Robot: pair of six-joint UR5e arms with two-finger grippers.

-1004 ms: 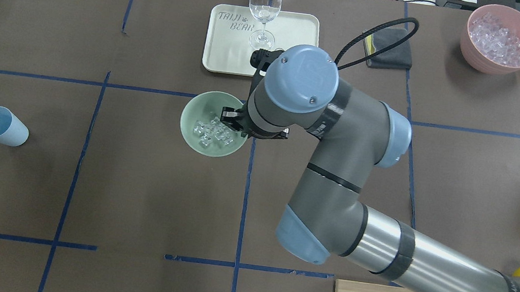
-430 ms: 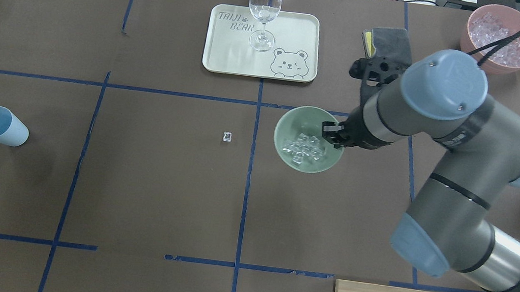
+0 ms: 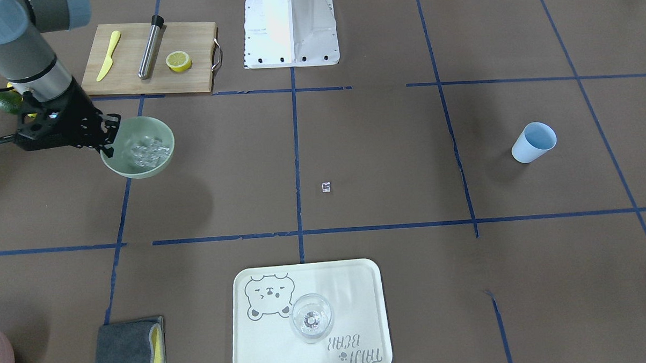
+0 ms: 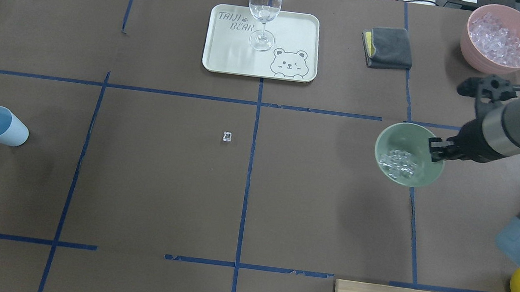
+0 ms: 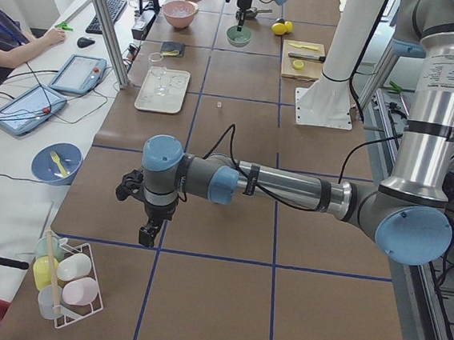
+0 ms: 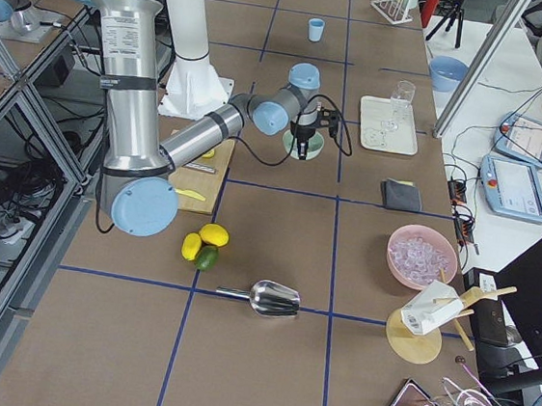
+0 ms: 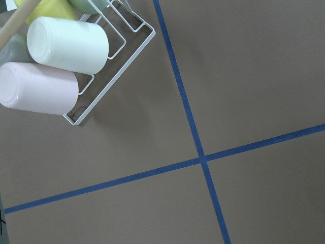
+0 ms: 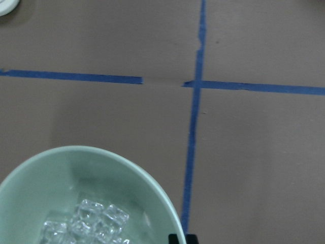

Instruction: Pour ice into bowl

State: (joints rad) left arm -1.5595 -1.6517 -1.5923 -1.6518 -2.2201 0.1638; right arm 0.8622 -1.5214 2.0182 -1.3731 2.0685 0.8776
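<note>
A: What is the right gripper [image 4: 434,148] doing?

B: Its black fingers are clenching the rim of the bowl [image 4: 403,134], one finger inside and one outside. It is holding the bowl off the worktop [image 4: 160,193], and in the front-facing view the bowl's shadow is lying apart from it on the brown paper.

A: And the bowl itself?

B: It is round, smooth and pale mint green, with a plain matt wall. The ice [image 4: 399,163] is sitting at its bottom, a small heap of clear, glassy cubes catching the light.

A: Is all the ice in there?

B: No, a loose cube [image 4: 227,136] is lying alone on the paper near the middle blue tape line, well apart from the bowl.

A: What about the left gripper [image 5: 149,233]?

B: It is hanging over a tape crossing near a wire rack of cups [image 5: 68,279], showing only in the side view, so whether its fingers are clenched or released cannot be told.

A: What is differing from a moment ago?

B: The bowl is sitting much farther toward the robot's right; it was just right of the middle tape line and is now over the next line, below the pink bowl [image 4: 472,53]. The loose cube, the upright blue cup [image 4: 2,126] and the cream tray [image 4: 232,48] with the wine glass [image 4: 264,5] are lying where they were.
</note>
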